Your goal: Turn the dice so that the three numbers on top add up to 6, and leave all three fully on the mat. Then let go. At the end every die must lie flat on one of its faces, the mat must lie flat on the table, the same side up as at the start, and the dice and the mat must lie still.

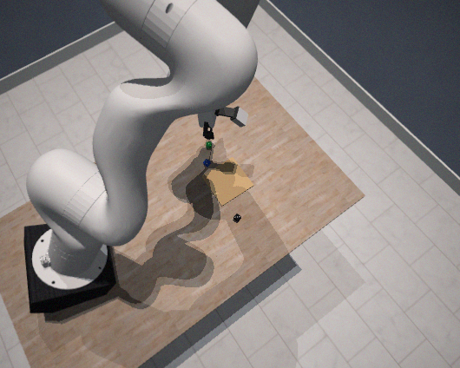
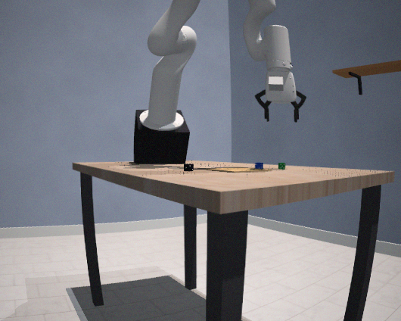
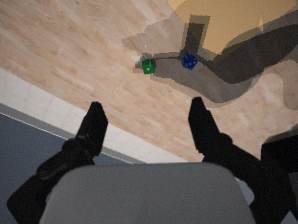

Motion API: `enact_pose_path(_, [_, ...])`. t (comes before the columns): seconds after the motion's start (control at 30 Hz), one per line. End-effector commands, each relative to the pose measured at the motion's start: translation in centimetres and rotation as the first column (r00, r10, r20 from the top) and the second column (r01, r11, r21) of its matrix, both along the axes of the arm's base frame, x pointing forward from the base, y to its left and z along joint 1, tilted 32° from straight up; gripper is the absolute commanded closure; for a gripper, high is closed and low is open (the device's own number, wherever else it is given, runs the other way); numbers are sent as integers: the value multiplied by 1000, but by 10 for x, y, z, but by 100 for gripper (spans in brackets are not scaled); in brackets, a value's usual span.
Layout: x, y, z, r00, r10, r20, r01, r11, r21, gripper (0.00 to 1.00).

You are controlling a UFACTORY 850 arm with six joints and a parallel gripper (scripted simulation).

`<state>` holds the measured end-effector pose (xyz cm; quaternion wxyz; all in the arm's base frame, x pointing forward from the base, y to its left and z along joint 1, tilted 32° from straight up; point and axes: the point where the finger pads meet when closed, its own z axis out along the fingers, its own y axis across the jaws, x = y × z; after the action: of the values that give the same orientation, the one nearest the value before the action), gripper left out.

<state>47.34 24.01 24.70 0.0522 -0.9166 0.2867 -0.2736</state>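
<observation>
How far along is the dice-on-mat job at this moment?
Nothing looks done. The green die and black die sit on bare table off the mat; the blue die is at the mat's corner, not clearly on it. The gripper hangs above, jaws open, empty. All placing and turning remains.
</observation>
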Motion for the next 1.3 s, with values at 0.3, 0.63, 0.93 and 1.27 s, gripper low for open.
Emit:
enact_pose_path(0.3, [-9, -14, -8, 976, 217, -31, -219, 965, -142, 0])
enact_pose_path(0.63, [-22, -31, -19, 872, 476, -117, -488, 819, -302, 0])
enact_pose_path(0.93, [-34, -43, -29, 745, 634, -209, -657, 644, -392, 0])
enact_pose_path(1.27, [-44, -54, -37, 606, 736, -303, -773, 453, -445, 0])
